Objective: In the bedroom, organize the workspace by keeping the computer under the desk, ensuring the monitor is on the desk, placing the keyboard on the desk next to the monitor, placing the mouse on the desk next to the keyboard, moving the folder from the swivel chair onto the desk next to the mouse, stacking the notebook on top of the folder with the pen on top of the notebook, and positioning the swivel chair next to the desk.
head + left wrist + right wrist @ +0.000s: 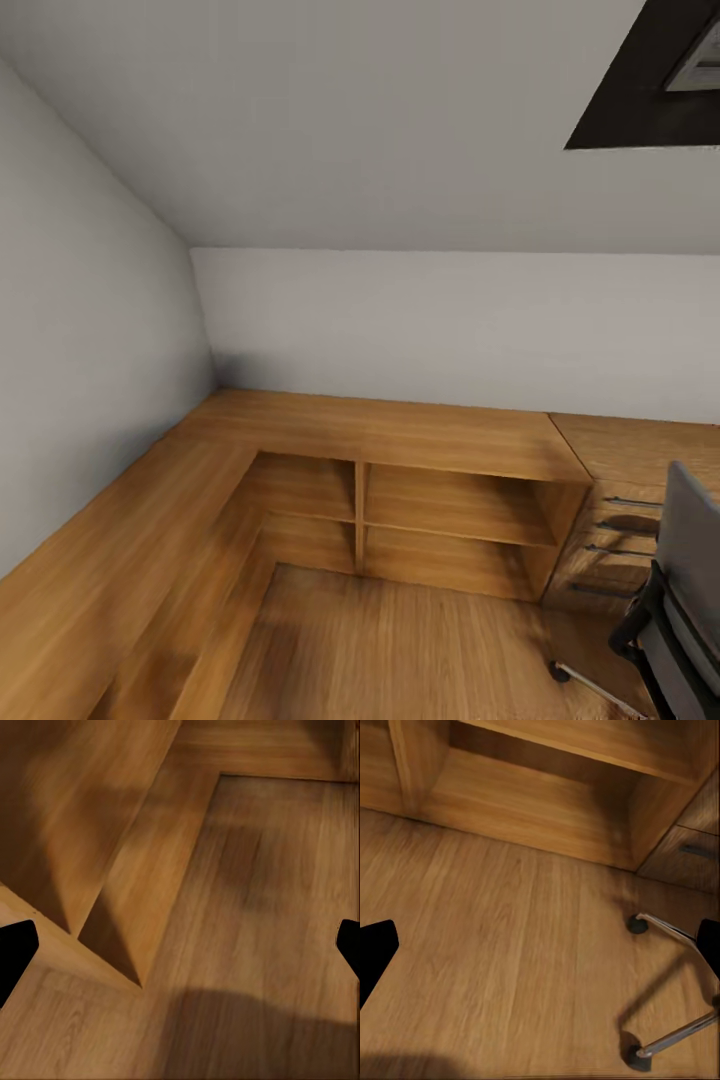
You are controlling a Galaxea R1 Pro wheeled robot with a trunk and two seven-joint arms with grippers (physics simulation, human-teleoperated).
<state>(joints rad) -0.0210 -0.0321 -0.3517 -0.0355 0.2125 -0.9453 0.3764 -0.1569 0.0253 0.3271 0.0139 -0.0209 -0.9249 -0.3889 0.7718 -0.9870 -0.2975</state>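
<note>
The swivel chair (680, 600) stands at the lower right edge of the head view, cut off by the frame: a grey upholstered back, a black armrest and part of a chrome leg with a black caster on the wooden floor (400, 650). In the right wrist view, two chrome legs of the chair base (675, 982), each ending in a dark caster, rest on the floor just in front of the cabinet.

Just beside the chair, behind it, is a light-wood drawer unit (610, 540) with slim metal handles. It joins a low light-wood cabinet (400, 440) that runs along the white wall (450, 330) and turns the corner down the left side. Under its top are open shelves (450, 520), split by a vertical divider.

At the upper right corner of the head view is a dark panel, its nature unclear.

The left gripper (180, 949) hangs over the floor and the cabinet's corner, its black fingertips (15, 952) at opposite edges of the left wrist view, spread wide and holding nothing. The right gripper (540, 949) hangs over the floor near the chair base, likewise spread wide and holding nothing.
</note>
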